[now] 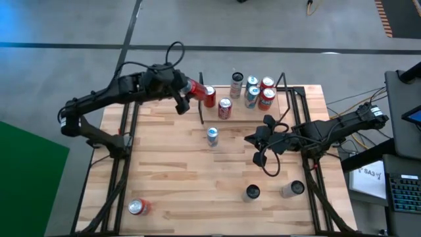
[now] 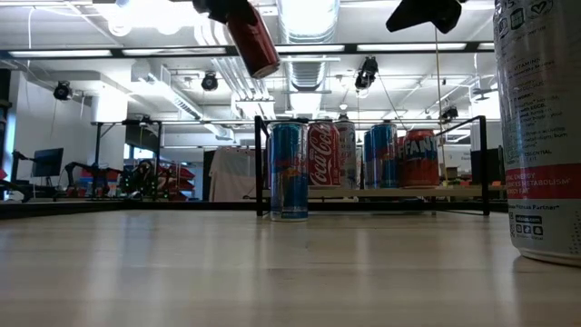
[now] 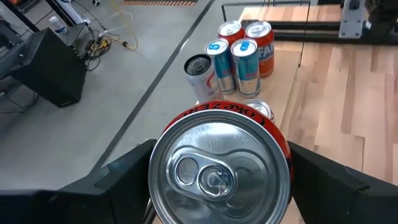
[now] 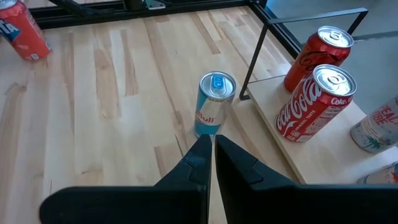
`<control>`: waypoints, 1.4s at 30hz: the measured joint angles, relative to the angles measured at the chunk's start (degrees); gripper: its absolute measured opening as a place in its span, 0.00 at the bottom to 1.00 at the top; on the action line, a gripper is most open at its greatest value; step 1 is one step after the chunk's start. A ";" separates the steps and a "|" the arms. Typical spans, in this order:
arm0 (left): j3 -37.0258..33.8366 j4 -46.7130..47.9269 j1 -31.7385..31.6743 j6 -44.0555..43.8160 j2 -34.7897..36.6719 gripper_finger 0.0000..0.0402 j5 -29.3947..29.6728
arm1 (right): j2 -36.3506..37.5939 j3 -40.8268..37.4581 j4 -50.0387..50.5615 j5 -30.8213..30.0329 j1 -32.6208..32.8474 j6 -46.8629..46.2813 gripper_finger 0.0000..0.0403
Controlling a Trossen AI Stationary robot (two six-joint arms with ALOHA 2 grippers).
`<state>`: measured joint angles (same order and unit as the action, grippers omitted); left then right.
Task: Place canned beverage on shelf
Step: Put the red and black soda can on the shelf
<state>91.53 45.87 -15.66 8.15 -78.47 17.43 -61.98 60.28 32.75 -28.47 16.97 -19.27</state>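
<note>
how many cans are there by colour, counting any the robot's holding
red or orange cans: 6, counting the red can held in the left gripper
blue cans: 3
silver or grey cans: 3
total: 12

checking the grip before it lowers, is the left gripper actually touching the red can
Touching. The left wrist view shows the red can wedged between the left gripper's two dark fingers, pressed against both sides; the low view shows it hanging tilted in the air.
</note>
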 joint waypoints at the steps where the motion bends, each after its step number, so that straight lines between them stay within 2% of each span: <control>1: 0.07 0.02 0.00 0.13 -0.37 0.74 0.00 | 0.00 -0.12 0.00 0.00 0.00 0.00 0.03; 17: 4.17 0.47 0.11 0.89 -8.21 0.74 -0.48 | 0.02 -0.56 -0.02 0.13 0.00 -0.20 0.03; 28: 10.04 7.62 0.46 -3.77 -14.55 0.74 -0.50 | 0.02 -0.88 -0.02 0.15 0.01 -0.22 0.03; 42: 16.44 12.66 0.83 -2.92 -20.14 0.74 -0.48 | 0.02 -1.52 0.00 0.17 0.01 -0.22 0.03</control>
<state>107.96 58.53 -14.83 5.22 -98.62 16.95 -61.95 58.76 32.75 -28.30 16.99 -19.49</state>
